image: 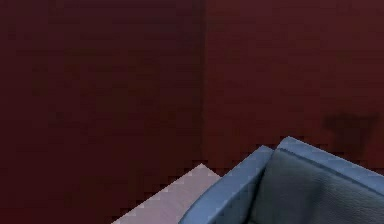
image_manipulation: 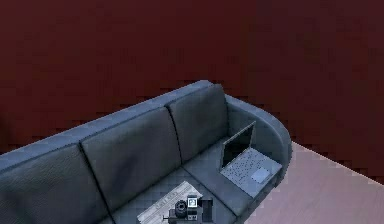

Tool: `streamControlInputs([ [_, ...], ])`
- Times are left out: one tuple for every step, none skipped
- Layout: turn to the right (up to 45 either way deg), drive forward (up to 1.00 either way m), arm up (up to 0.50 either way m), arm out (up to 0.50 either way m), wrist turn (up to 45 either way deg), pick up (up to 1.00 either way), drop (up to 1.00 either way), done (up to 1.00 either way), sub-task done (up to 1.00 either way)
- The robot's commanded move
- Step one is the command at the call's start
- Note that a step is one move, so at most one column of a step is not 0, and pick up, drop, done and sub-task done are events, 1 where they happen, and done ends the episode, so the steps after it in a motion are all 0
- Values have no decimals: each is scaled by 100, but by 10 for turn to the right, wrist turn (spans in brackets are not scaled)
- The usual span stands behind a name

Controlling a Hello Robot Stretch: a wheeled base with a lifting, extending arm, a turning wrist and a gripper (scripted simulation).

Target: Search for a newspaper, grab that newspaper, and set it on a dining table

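Observation:
A flat, pale, newspaper-like sheet (image_manipulation: 152, 213) lies on the middle seat cushion of a blue-grey sofa (image_manipulation: 130, 150) in the arm side view, near the bottom edge. The gripper (image_manipulation: 180, 208) shows right beside it, its dark body just left of the two small white marked squares (image_manipulation: 203, 209). I cannot tell whether it holds anything, since the sheet rests on the cushion at its far end. Whether the gripper touches the sheet cannot be told.
An open grey laptop (image_manipulation: 245, 160) sits on the sofa's right seat. Dark red walls (image_manipulation: 120, 50) stand behind the sofa. Pale floor (image_manipulation: 330, 190) runs along the right. In the forward view, the sofa's end (image: 300, 185) fills the bottom right, with a floor strip (image: 165, 203) beside it.

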Motion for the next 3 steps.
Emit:
streamControlInputs([
  [0,0,0,0,450,0,0,0,0],
  [0,0,0,0,450,0,0,0,0],
  [0,0,0,0,360,0,0,0,0],
])
